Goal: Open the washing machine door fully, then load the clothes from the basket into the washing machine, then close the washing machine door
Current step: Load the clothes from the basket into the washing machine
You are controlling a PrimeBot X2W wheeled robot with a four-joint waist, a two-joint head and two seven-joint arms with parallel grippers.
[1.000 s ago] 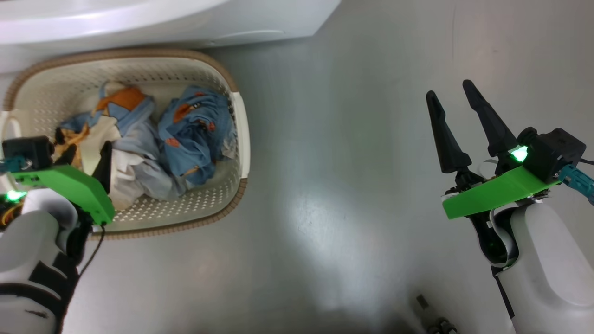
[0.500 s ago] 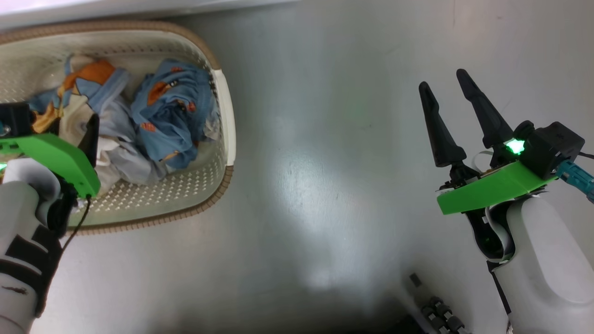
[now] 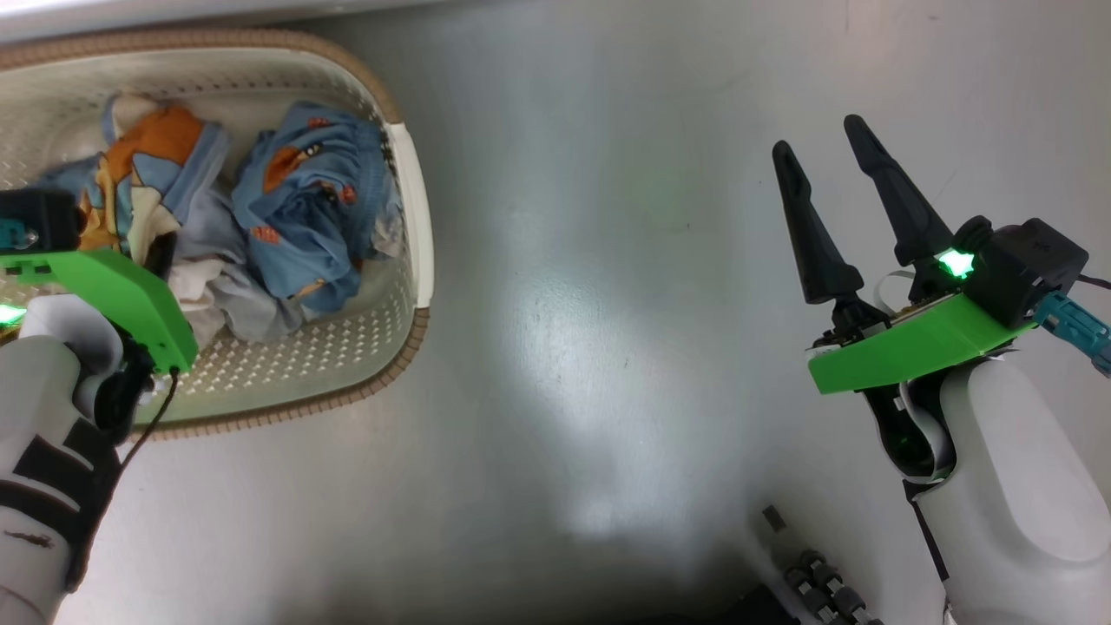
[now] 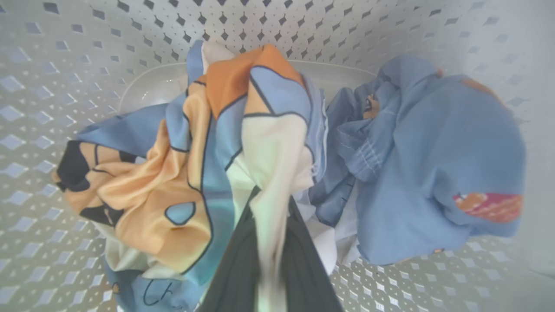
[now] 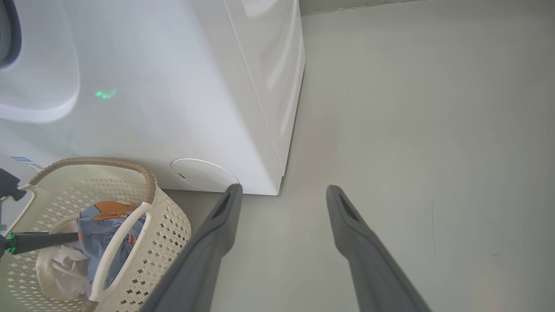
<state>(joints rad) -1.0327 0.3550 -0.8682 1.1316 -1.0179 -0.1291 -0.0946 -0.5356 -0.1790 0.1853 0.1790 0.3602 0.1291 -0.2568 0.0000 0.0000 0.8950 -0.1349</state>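
The cream perforated basket (image 3: 408, 217) stands on the floor at the upper left, against the white washing machine (image 5: 173, 86). Inside it lie the clothes (image 3: 304, 208), light-blue garments with orange prints and cream pieces. My left gripper (image 4: 271, 203) reaches down into the basket and is shut on a cream fold of the clothes (image 4: 269, 151) on the left of the pile. A second blue garment (image 4: 433, 151) lies loose to its right. My right gripper (image 3: 818, 136) hangs open over bare floor, far right of the basket. A dark curved edge (image 5: 8, 34) shows at the machine's front; I cannot tell whether it is the door.
Grey floor (image 3: 608, 347) stretches between the basket and my right arm. A round cover (image 5: 204, 173) sits low on the machine's front. Dark parts of my own base (image 3: 816, 582) show at the bottom edge.
My left gripper has closed on the cream fabric in the basket. The camera has shifted, so the basket sits further left and higher. The right gripper stays open.
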